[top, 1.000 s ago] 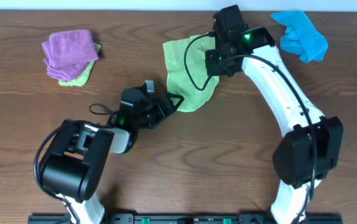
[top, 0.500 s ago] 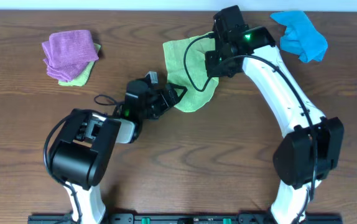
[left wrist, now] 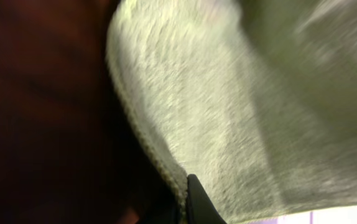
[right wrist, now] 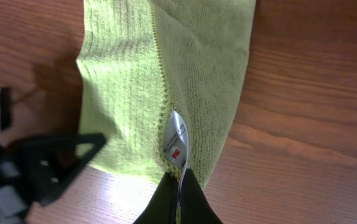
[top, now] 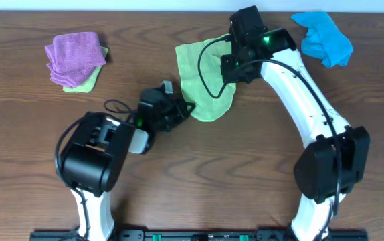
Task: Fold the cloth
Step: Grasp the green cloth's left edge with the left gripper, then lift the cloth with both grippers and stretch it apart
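Near edge of the table: both arm bases stand on the dark wooden table (top: 18, 147), the left arm bent low toward the middle, the right arm arching farther back.
Left gripper (top: 182, 108): lies low on the table at the near-left hem of the lime microfibre cloth (top: 202, 77). Its wrist view is blurred, filled with cloth pile, and shows 2 dark fingertips (left wrist: 195, 200) right at the hem. The fingers are closed.
Task cloth: lies mid-table, toward the far side, between the 2 grippers. It is partly lifted, hanging from the right gripper, and a stitched hem running along it shows 1 layer lying over another.
Right gripper (right wrist: 178, 194): fingers pressed together, pinching the cloth's right edge just beside a white label (right wrist: 176, 140) sewn into the hem.
Far left: a purple cloth (top: 75, 53) lies folded on a paler green cloth (top: 88, 82), well apart from the task cloth.
Far right: a bright blue cloth (top: 322, 37) lies crumpled near the table's far edge, beyond the right arm.
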`<state>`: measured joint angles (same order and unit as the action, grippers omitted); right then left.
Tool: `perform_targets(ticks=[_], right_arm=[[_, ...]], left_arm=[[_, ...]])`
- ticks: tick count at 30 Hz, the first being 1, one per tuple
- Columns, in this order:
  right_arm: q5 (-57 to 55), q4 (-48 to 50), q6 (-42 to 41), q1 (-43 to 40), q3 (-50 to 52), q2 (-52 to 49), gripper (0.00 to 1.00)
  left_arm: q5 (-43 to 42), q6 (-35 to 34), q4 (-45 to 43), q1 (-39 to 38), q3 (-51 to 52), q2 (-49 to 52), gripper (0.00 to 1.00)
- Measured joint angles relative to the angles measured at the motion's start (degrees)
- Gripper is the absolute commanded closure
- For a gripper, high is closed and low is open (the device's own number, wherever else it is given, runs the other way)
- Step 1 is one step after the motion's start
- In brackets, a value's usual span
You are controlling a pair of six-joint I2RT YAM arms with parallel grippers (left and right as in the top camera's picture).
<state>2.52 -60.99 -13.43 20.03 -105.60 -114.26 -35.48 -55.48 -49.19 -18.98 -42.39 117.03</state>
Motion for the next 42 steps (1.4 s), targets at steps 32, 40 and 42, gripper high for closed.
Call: perform_targets(ticks=[32, 40, 42], right_arm=[[-10.5, -11.3, -13.9, -3.2, 6.4, 0.3, 0.98], [-11.0, -8.8, -16.3, -3.0, 12.1, 0.5, 0.99], [-11.0, -6.8, -16.4, -2.9, 12.2, 1.0, 0.98]], left_arm=[[-35.5, 0.0, -0.7, 16.9, -6.1, -1.8, 0.94], [-39.3, -0.5, -0.5, 16.9, -6.1, -1.9, 0.94], [-39.3, -1.7, -1.4, 16.9, -6.1, -2.1, 0.94]])
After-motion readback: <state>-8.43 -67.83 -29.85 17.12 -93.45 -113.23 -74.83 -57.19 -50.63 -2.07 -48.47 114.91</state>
